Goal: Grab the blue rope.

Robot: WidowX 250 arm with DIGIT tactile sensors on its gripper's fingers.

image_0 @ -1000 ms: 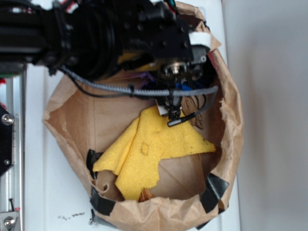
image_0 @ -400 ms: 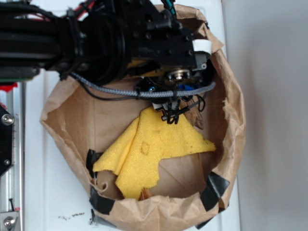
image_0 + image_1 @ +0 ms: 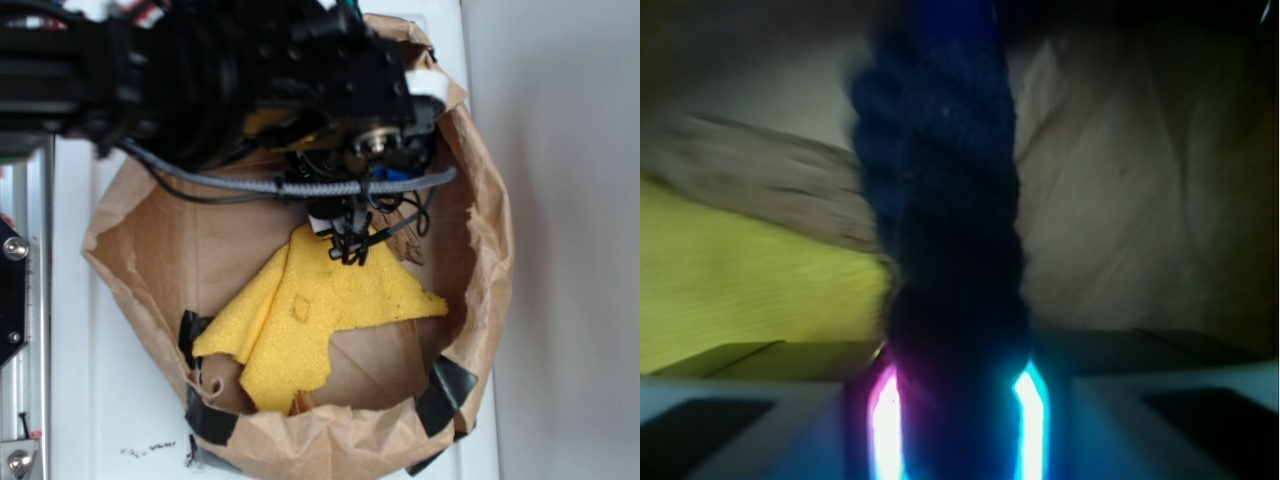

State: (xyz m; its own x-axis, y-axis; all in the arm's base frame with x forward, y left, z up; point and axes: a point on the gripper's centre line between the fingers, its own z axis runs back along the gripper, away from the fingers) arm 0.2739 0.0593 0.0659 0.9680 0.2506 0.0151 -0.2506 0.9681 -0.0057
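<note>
- White tabletop [image 3: 80, 400] is carrying one crumpled brown paper bag [image 3: 480, 280], opened wide, its rim patched with black tape.
- One yellow fuzzy cloth [image 3: 320, 310] is lying spread on the bag's floor.
- One grey braided cable [image 3: 300, 187] is crossing below the black robot arm [image 3: 200, 70].
- One black gripper [image 3: 958, 420] is pinching one dark navy twisted rope [image 3: 940, 200] between its two glowing pads; the rope is running up over the bag floor, right of the cloth.

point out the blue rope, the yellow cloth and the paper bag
blue rope [image 3: 940, 200], wrist view, middle of the twisted strands
yellow cloth [image 3: 320, 310], exterior view, centre of the cloth
paper bag [image 3: 490, 250], exterior view, right rim
</note>
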